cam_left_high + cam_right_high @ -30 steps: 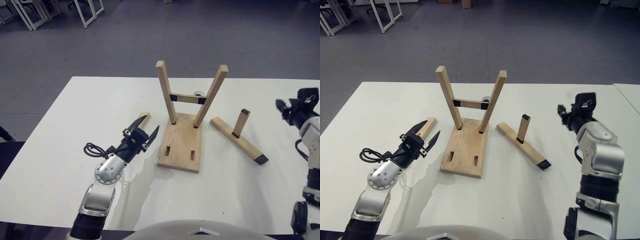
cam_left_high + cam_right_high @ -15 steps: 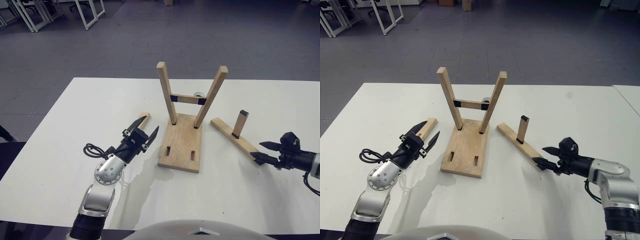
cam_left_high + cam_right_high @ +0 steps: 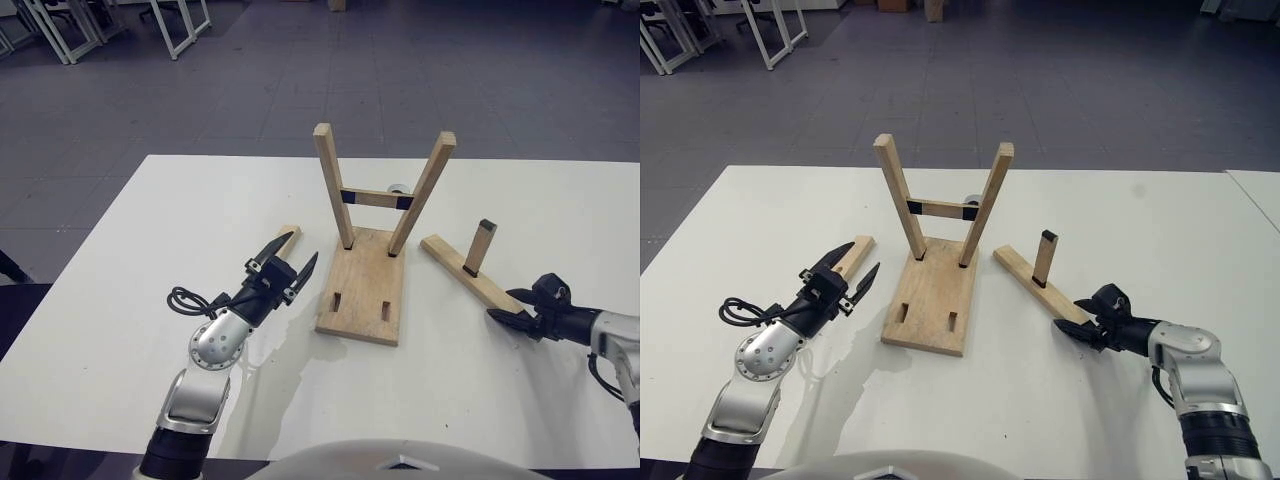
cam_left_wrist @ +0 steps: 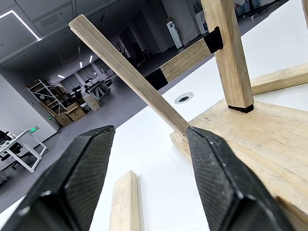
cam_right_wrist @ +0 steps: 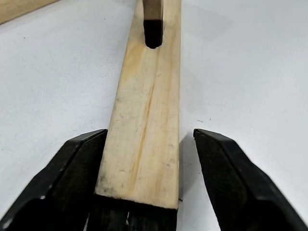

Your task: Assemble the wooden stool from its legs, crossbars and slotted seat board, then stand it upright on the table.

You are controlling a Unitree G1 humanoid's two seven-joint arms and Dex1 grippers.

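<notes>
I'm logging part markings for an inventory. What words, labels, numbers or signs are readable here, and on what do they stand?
No readable text on the seat board, standing legs, loose leg or table.
Green lit sign in the room behind: too small to read.

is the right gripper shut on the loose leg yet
Open: the right gripper has a finger either side of the loose leg, with bare table showing between one finger and the wood.

One seat board (image 3: 365, 290), four legs (image 3: 332, 185) — two standing, two loose — two crossbars (image 3: 375, 197)
</notes>
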